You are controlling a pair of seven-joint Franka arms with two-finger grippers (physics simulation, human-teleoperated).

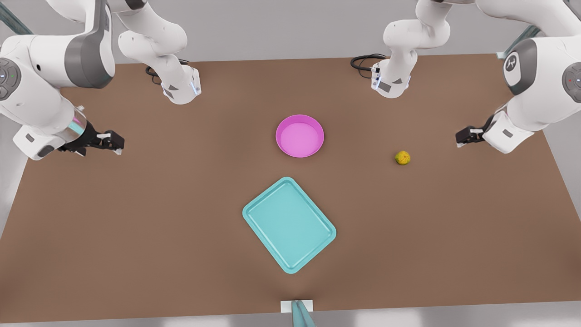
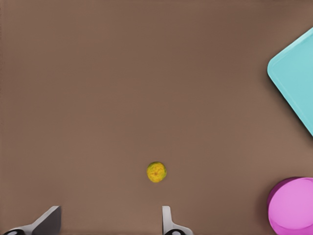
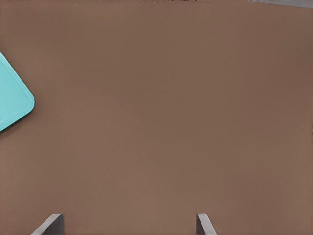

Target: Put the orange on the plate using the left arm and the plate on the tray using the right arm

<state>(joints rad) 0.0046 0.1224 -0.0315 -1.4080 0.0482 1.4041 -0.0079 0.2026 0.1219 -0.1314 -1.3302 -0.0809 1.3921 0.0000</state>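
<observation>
You see the small bumpy yellow-orange fruit (image 1: pixel 402 157) alone on the brown counter (image 1: pixel 136 218), beside the round magenta plate (image 1: pixel 300 136); the teal rectangular tray (image 1: pixel 289 224) lies apart. Left claw (image 1: pixel 462 136) and right claw (image 1: pixel 113 141) hover open, empty, fingertips visible in wrist views.
</observation>
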